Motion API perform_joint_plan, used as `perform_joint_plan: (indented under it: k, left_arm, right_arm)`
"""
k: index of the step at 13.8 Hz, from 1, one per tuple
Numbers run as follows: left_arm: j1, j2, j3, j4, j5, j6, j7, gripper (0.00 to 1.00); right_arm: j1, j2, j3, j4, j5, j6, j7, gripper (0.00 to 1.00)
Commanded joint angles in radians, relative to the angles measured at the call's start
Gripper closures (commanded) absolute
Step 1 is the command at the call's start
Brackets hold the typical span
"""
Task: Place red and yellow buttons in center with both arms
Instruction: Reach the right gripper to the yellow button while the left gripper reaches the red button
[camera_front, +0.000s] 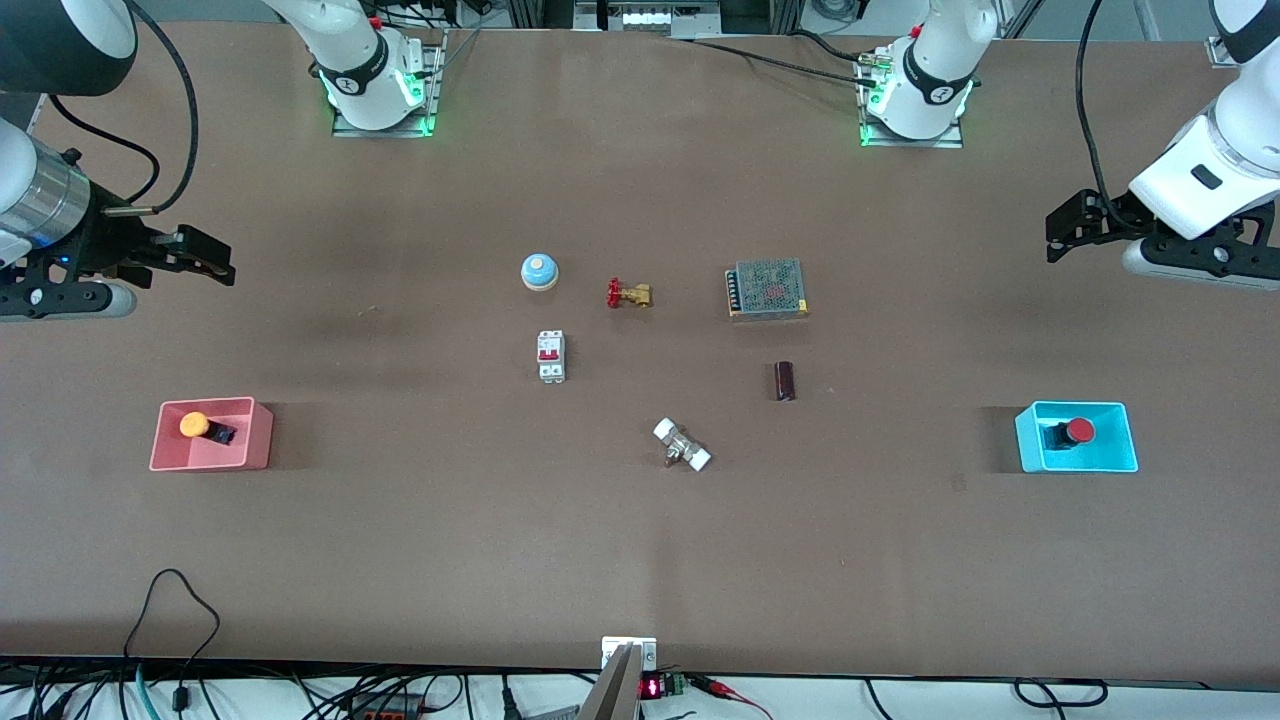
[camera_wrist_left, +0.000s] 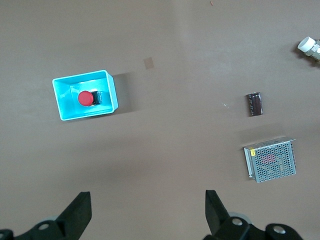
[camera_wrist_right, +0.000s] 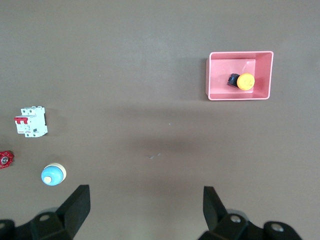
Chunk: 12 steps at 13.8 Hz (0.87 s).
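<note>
Even overhead light, sharp focus

My arms throw soft, blurred shadows on the matte table; green glow marks my bases beside the table's edge.

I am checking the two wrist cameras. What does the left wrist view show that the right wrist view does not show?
Only the left wrist view shows the red button in the blue bin, the dark cylinder and the metal mesh box. Only the right wrist view shows the yellow button in the pink bin, the circuit breaker and the dome bell. Both show bare brown table and an open gripper: left gripper, right gripper.
</note>
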Motion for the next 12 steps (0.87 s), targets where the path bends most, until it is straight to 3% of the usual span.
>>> perform_joint_plan:
  k: [1,5,8,12]
  left_arm:
    - [0.005,-0.012,-0.006,0.005,0.001,-0.02,-0.005,0.0]
    - [0.005,-0.01,-0.005,0.005,0.001,-0.018,-0.005,0.0]
    - [0.006,0.006,-0.002,0.016,0.0,-0.018,-0.019,0.0]
    - [0.032,0.182,0.008,0.137,0.009,-0.056,-0.026,0.0]
  right_arm:
    - [-0.011,0.008,0.002,0.02,0.02,-0.006,0.007,0.0]
    - [-0.038,0.011,0.004,0.014,0.019,0.004,-0.01,0.0]
    - [-0.056,0.078,0.002,0.019,-0.004,0.018,-0.038,0.0]
    - [-0.211,0.239,0.012,0.014,-0.007,0.225,-0.159,0.0]
